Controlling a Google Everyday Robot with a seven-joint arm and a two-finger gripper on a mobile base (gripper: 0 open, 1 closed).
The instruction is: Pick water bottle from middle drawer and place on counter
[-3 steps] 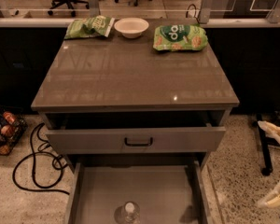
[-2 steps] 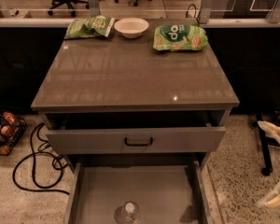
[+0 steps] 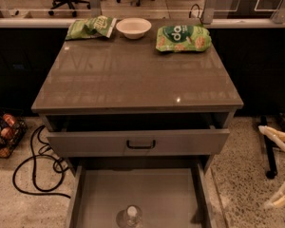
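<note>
The water bottle [image 3: 131, 216] stands upright near the front of the open middle drawer [image 3: 166, 189]; I see its white cap from above. The glossy grey-brown counter [image 3: 137, 75] tops the cabinet. My gripper [image 3: 279, 169] is at the right edge of the view, beside the cabinet and above the floor, well right of the bottle. Its two pale fingers [image 3: 275, 137] stand wide apart with nothing between them.
The top drawer with a grey front and black handle [image 3: 140, 144] is pulled out a little above the middle drawer. Two green snack bags [image 3: 183, 37] [image 3: 90, 26] and a white bowl [image 3: 133, 27] sit at the counter's back. A basket [image 3: 2, 134] and black cable [image 3: 35, 170] lie on the floor at left.
</note>
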